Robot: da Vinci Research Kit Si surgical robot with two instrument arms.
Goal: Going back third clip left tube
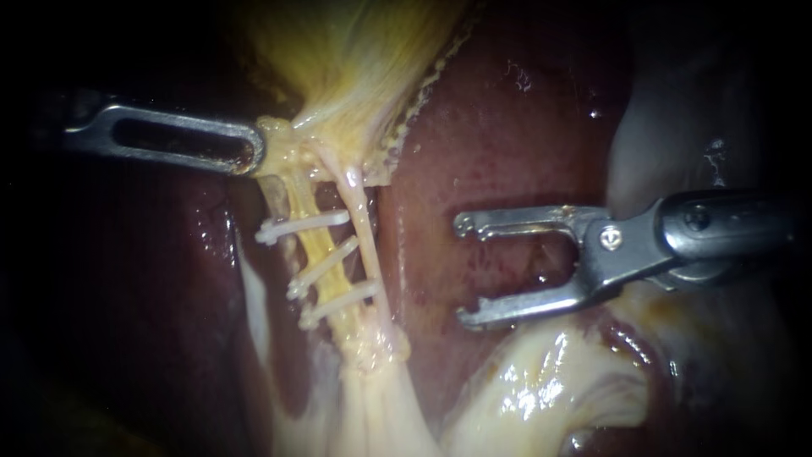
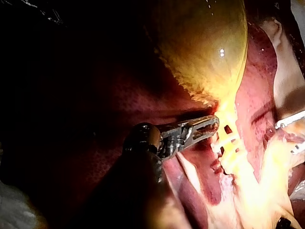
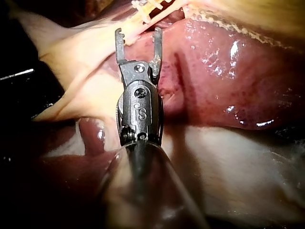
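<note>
Hovering right of the thin yellow left tube (image 1: 311, 254), right instrument (image 1: 463, 271): claw spread, empty. Three white plastic clips (image 1: 321, 267) cross that tube. Farther left, left instrument (image 1: 258, 152): claw pinching yellow gallbladder neck tissue (image 1: 283, 135). Risk: spread tips snagging a clip or the dark red liver (image 1: 507, 152) on retreat.

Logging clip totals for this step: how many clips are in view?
3. All sit on the left tube, stacked in a row: top clip nearest the gallbladder, middle clip, bottom clip. None shows on the other tube; tissue could hide more.
</note>
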